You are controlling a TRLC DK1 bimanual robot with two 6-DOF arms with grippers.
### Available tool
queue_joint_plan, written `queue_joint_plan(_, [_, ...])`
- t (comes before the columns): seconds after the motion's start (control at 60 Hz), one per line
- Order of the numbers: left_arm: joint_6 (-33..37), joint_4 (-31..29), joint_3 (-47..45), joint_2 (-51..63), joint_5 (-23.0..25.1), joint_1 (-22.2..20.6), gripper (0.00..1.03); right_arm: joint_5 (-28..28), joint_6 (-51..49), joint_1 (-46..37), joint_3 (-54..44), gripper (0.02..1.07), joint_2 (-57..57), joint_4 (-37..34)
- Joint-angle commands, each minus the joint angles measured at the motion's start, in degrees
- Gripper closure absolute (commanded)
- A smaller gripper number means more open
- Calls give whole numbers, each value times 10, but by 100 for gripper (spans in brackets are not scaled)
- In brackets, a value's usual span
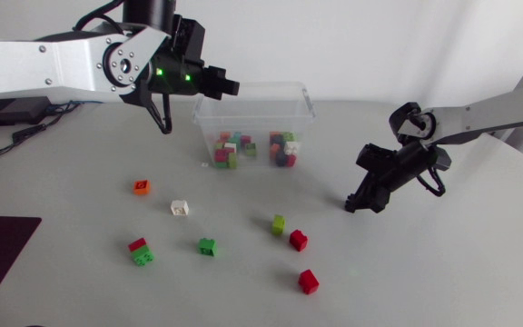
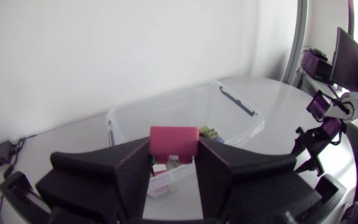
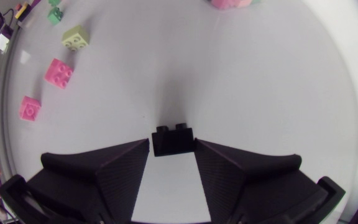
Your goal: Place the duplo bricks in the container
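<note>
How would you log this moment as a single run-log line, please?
left gripper shut on red brick over container | right gripper shut on black brick down at table | loose bricks on table

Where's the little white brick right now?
In the head view the white brick lies on the left half of the table, between the orange brick and a green brick, outside the container.

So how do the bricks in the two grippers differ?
Colour: the left gripper holds a red brick, the right gripper a black brick. Height: the red brick is up by the container, the black brick low at the table. Both are gripped between two fingers.
</note>
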Motion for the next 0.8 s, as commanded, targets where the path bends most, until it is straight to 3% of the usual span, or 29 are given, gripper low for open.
queue_joint_plan(0.0, [-20, 8, 35, 28, 5, 3, 78, 1, -16, 8, -16, 63, 19, 8])
queue_joint_plan(0.25, [-24, -48, 137, 95, 10, 1, 78, 5, -7, 15, -16, 74, 26, 8])
queue_joint_plan(0.683, [-27, -78, 222, 170, 11, 10, 75, -1, 1, 40, -82, 75, -92, -8])
queue_joint_plan(0.733, [-28, -78, 224, 176, 10, 11, 73, 0, 4, 47, -93, 75, -107, -9])
queue_joint_plan(0.783, [-28, -77, 227, 179, 10, 11, 63, 0, 6, 50, -98, 75, -118, -10])
